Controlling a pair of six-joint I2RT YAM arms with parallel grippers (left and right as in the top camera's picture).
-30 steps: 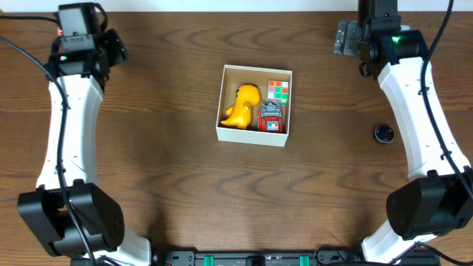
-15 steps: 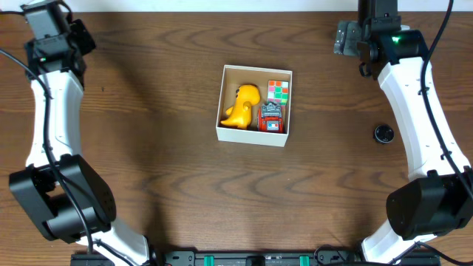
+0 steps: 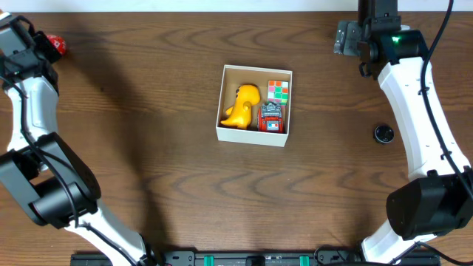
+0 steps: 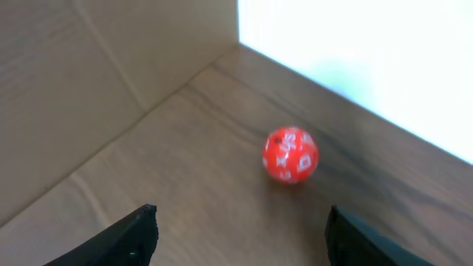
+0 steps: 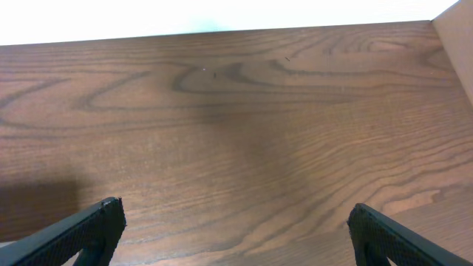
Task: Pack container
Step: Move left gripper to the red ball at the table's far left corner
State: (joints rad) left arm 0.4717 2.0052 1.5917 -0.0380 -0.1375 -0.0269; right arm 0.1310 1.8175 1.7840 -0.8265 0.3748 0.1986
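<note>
While the left gripper [image 4: 240,216] gapes, a die [image 4: 290,155] rests.

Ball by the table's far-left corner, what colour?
The small round ball is red with white markings; left wrist view.

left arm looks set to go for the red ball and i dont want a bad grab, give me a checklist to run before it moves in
1. Left gripper jaws apart, nothing between them: ok.
2. Red ball in sight ahead of the fingers, lying free on the table: ok.
3. Ball centred between the fingers: not ok, it sits toward the right-hand finger in the wrist view.
4. Room to close around the ball so near the table's far edge: cannot tell.
5. Container has bare floor left beside the yellow toy: ok.
6. Right gripper open, empty and away from the container: ok.
</note>
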